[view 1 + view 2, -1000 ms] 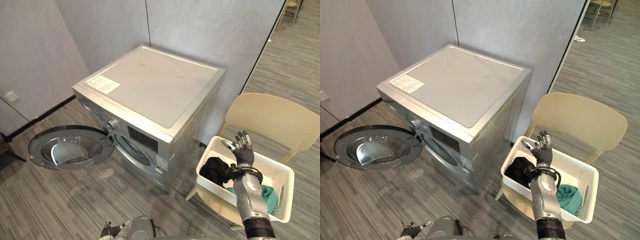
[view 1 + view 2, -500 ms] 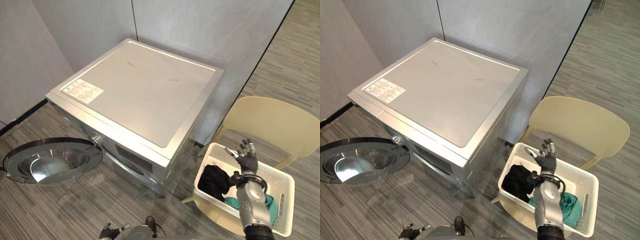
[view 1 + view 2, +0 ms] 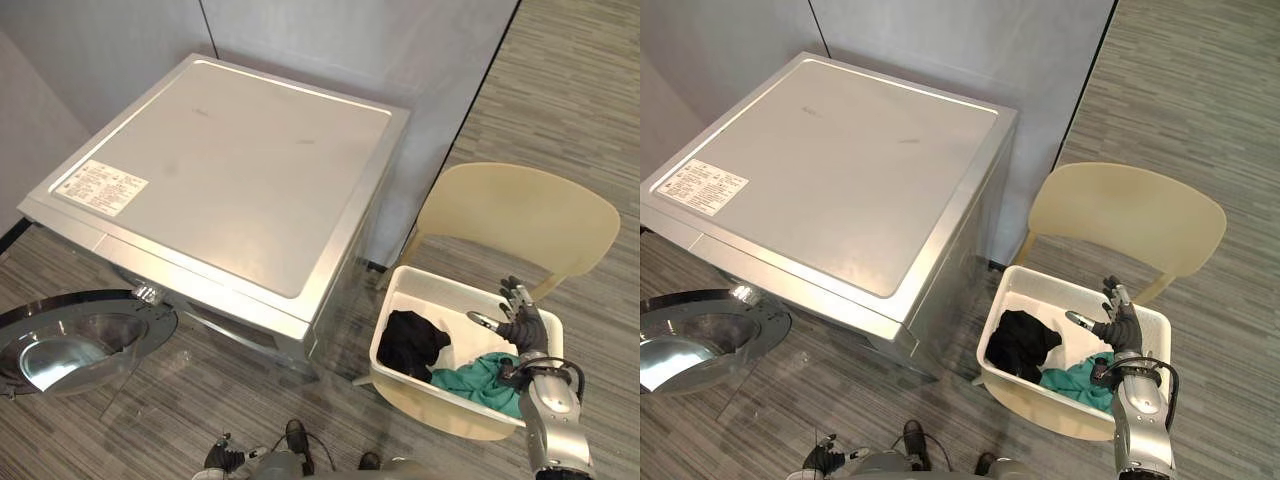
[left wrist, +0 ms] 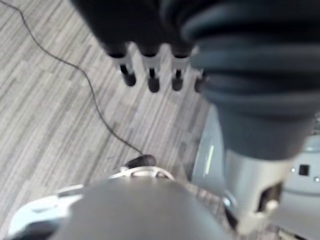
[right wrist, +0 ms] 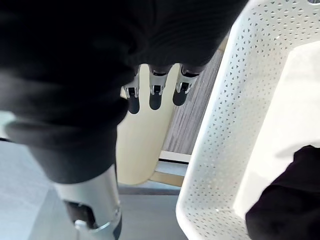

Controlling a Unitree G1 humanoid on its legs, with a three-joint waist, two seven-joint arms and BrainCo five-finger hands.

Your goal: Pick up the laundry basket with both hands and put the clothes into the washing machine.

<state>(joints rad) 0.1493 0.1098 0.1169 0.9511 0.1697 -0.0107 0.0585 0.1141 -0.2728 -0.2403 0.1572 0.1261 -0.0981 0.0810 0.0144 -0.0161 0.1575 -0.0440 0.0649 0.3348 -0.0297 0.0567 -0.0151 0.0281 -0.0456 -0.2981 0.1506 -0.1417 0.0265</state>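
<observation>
A white perforated laundry basket (image 3: 428,398) rests on the seat of a cream chair (image 3: 520,215), to the right of the washing machine (image 3: 220,170). Inside it lie a black garment (image 3: 410,340) and a teal garment (image 3: 482,376). My right hand (image 3: 524,324) hovers open at the basket's right end, fingers straight and thumb spread, holding nothing. In the right wrist view its fingers (image 5: 155,96) point past the basket wall (image 5: 225,125) toward the chair. My left hand (image 4: 150,75) hangs low with straight fingers over the floor.
The round washer door (image 3: 70,340) stands swung open at the lower left, low over the striped grey floor. Grey wall panels run behind the machine. Open floor lies in front of the machine and right of the chair.
The camera has moved closer and turned, so the whole scene has shifted left. My right hand has gone from above the basket's middle to its right end.
</observation>
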